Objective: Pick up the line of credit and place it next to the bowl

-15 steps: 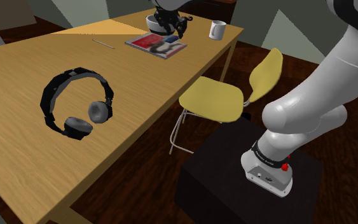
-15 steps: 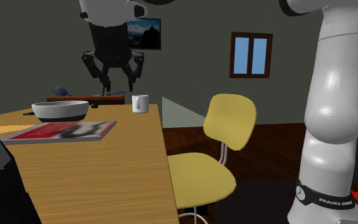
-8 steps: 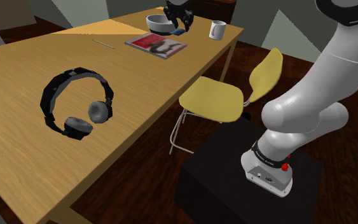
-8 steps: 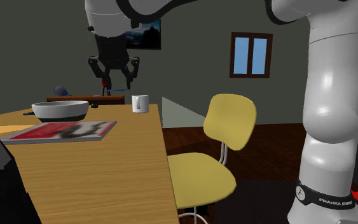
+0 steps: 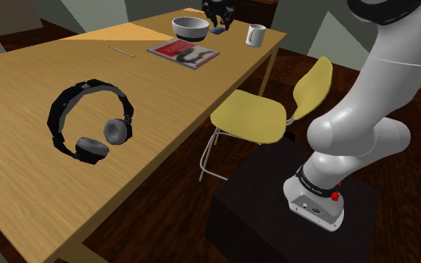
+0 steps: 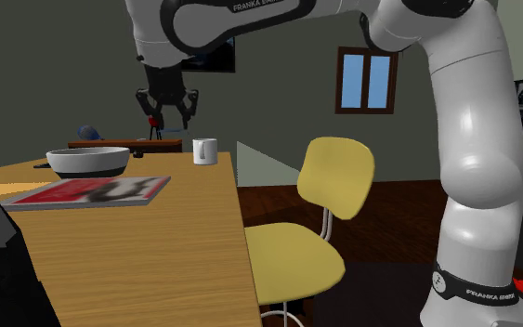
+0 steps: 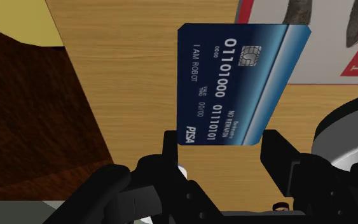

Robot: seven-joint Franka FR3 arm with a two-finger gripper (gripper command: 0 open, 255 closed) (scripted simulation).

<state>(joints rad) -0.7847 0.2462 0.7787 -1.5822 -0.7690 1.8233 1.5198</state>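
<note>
On the shoulder view's left the headphones [image 5: 90, 119] lie on the desk [image 5: 22, 90], well apart from my work. Further right come the magazine [image 5: 184, 53] and, behind it, the bowl [image 5: 191, 28]. Just right of the bowl my hand [image 6: 167, 121] hangs above the desk. Its two fingers clasp one short edge of the blue credit card [image 7: 241, 89], which sticks out beyond the fingertips, off the wood. Right of the hand stands the white mug [image 5: 256, 34]. I judge that the step is the placing, on the bare strip between bowl and mug. I should lower the hand straight and slowly, keep the card away from the bowl's rim, and release only close to the wood, so that it does not slide.
</note>
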